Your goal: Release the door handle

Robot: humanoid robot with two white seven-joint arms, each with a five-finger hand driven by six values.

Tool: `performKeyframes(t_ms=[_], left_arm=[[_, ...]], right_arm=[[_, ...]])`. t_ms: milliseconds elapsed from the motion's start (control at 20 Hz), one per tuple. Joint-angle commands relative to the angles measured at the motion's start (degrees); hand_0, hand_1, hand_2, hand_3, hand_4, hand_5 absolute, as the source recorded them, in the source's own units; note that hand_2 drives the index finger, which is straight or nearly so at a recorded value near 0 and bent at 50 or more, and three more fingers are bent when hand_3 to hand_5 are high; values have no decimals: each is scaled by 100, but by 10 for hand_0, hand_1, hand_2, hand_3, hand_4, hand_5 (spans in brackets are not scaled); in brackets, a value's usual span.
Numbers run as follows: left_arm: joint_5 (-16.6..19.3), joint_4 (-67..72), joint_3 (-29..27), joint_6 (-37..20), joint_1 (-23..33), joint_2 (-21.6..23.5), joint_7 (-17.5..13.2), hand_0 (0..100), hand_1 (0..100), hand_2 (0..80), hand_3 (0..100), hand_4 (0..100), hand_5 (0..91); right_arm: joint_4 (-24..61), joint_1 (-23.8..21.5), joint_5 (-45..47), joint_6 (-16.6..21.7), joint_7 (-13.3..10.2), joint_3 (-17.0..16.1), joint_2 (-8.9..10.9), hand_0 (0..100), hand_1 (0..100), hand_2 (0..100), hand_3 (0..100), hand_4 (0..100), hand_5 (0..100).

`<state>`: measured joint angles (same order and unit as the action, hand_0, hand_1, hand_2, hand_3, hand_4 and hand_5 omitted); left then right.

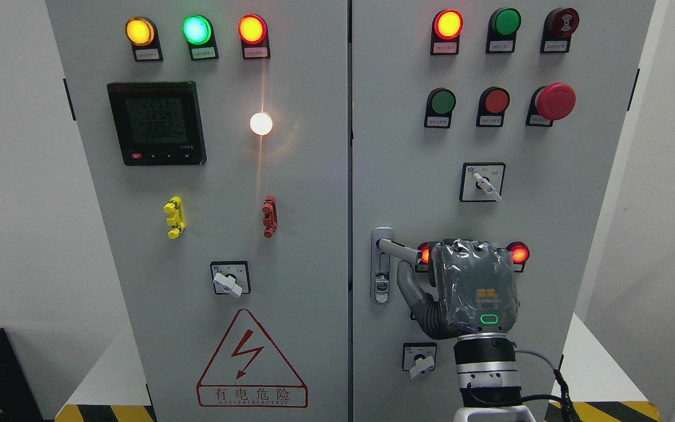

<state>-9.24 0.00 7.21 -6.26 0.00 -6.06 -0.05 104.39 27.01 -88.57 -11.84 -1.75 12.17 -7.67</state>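
Rising from the lower right edge, the right hand (pixel 473 287) (wrapped in clear film) is clenched beside the door handle (pixel 399 249), thumb curled beneath the lever. That handle juts rightward from its lock plate on the right cabinet door (pixel 408 146), beside the centre seam.

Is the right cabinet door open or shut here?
Shut, as far as this view shows. The right door sits flush with the left door along the centre seam. The right hand is beside the handle, which is swung out sideways.
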Motion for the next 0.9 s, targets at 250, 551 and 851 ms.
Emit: performKeyframes(t_ms=[250,551,851], left_arm=[[-7,167,9,2,-149,0,5,120,556,0,0,0,0],[1,167,0,2,-149,0,5,120,556,0,0,0,0],[1,167,0,2,-149,0,5,120,556,0,0,0,0]], right_arm=[[3,6,-2,-2,-28,-13,2,524,460,908,1000,1000,1000],[3,6,-2,-2,-28,-13,2,524,457,908,1000,1000,1000],[3,-29,15,7,-28,-4,-6,533,456,908,1000,1000,1000]])
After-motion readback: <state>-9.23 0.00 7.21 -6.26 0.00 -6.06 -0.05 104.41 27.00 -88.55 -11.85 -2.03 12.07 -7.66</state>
